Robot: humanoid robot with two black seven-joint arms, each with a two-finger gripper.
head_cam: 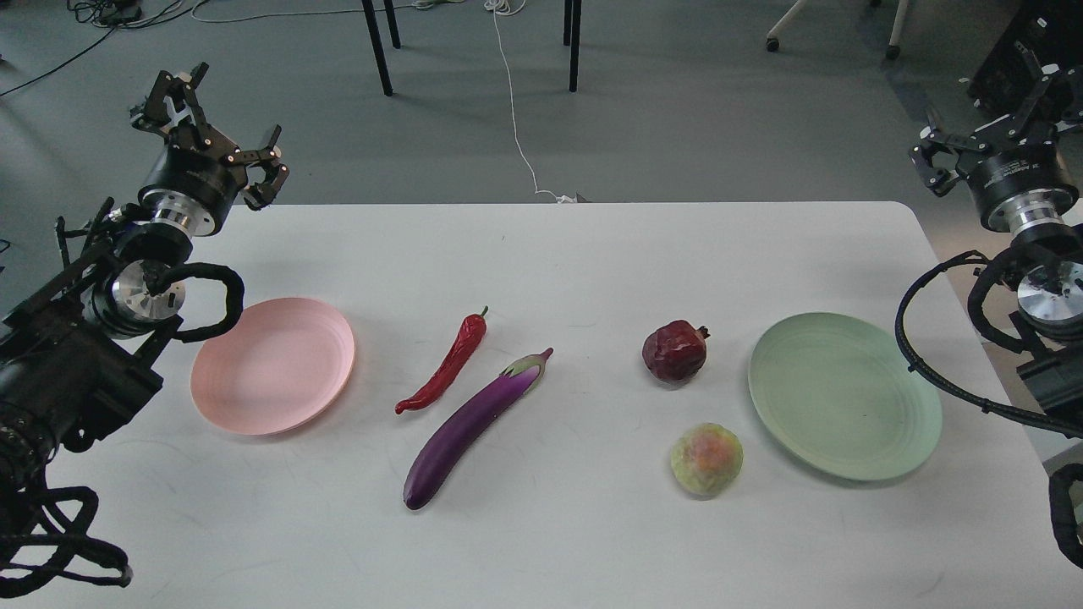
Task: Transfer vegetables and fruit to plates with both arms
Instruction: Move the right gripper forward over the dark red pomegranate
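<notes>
Your left gripper point(222, 118) hovers above the desk's point(575, 254) far left corner with its fingers spread apart and nothing between them. Just below it the pink plate point(272, 365) lies bare. To its right the red chili pepper point(444, 365) and the purple eggplant point(474, 430) lie side by side at a slant, close but apparently not touching. Start with the chili, since it is nearer the plate: come down over its thicker middle, fingers set across its length, so you don't nudge the eggplant. Further right the pomegranate point(674, 351) sits near the green plate point(844, 396), and the round yellow-green fruit point(706, 459) lies in front of it. Both may roll, so close squarely across their widest part. Your right gripper point(986, 101) hangs beyond the right edge; its fingers are apart.
</notes>
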